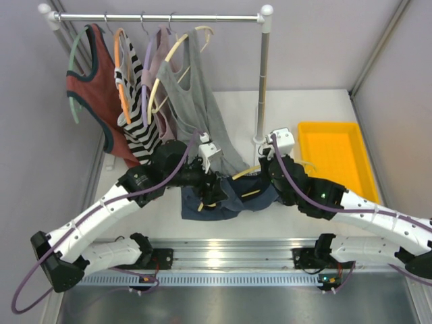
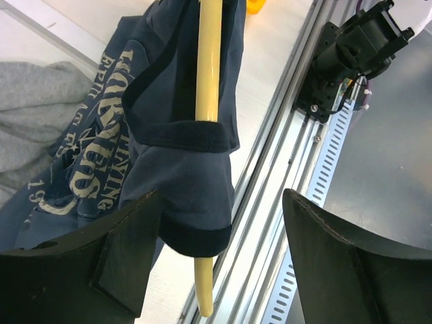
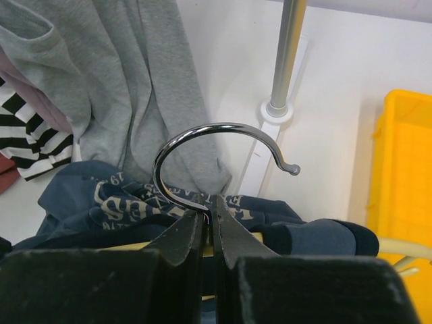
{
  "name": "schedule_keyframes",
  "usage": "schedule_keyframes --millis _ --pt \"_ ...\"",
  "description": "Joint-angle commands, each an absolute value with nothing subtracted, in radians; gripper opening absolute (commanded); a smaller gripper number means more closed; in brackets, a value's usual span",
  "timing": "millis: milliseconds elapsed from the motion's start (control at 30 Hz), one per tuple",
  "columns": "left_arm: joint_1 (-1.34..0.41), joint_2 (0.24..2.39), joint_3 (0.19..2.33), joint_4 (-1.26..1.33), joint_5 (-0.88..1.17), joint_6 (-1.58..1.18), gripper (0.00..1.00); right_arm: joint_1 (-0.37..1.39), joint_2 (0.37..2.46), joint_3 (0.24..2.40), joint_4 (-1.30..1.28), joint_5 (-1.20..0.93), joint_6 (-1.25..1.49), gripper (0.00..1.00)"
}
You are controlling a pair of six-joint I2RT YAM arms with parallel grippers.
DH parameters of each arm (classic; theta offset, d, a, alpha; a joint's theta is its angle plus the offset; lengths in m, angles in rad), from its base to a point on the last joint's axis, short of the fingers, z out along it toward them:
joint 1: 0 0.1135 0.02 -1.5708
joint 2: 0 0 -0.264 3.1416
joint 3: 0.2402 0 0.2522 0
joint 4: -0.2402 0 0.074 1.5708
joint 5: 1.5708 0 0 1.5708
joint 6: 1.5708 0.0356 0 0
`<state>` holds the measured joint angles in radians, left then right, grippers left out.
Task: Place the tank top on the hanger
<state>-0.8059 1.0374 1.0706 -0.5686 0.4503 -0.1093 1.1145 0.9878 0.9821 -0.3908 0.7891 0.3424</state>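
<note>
Right gripper [image 3: 210,219] sits closest to the lens, clamped shut on the neck of the metal hook [image 3: 223,145], which curls up and opens toward the tray [image 3: 398,169]. The left wrist view best shows the hanger [image 2: 208,61] threaded through a strap of the tank top [image 2: 182,169], its tip poking out. The left gripper [image 2: 221,199] is spread wide around it. From above, the top is seen bunched on the table [image 1: 310,108] between both arms, with the hanger lying roughly left–right.

Robot lab, aluminium rail [image 1: 223,260], panel walls [image 1: 324,40]
</note>
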Motion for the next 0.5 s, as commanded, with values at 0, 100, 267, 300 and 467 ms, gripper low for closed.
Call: schedule_keyframes --millis 0,100,267,300,467 --pt "-0.801 1.035 1.049 -0.447 0.509 -0.117 0.77 1.129 0.956 1.057 -0.359 0.792 0.344 0.0" --pt "-0.801 1.046 1.037 -0.422 0.52 -0.124 0.76 1.129 0.962 1.068 -0.367 0.793 0.339 0.0" --pt "-0.802 1.058 1.017 -0.393 0.541 -0.133 0.73 1.129 0.974 1.092 -0.37 0.788 0.336 0.0" --pt "-0.802 1.058 1.008 -0.378 0.543 -0.136 0.73 1.129 0.976 1.098 -0.371 0.787 0.334 0.0" --pt "-0.804 1.057 0.991 -0.356 0.54 -0.146 0.65 1.129 1.0 1.127 -0.374 0.781 0.328 0.0"
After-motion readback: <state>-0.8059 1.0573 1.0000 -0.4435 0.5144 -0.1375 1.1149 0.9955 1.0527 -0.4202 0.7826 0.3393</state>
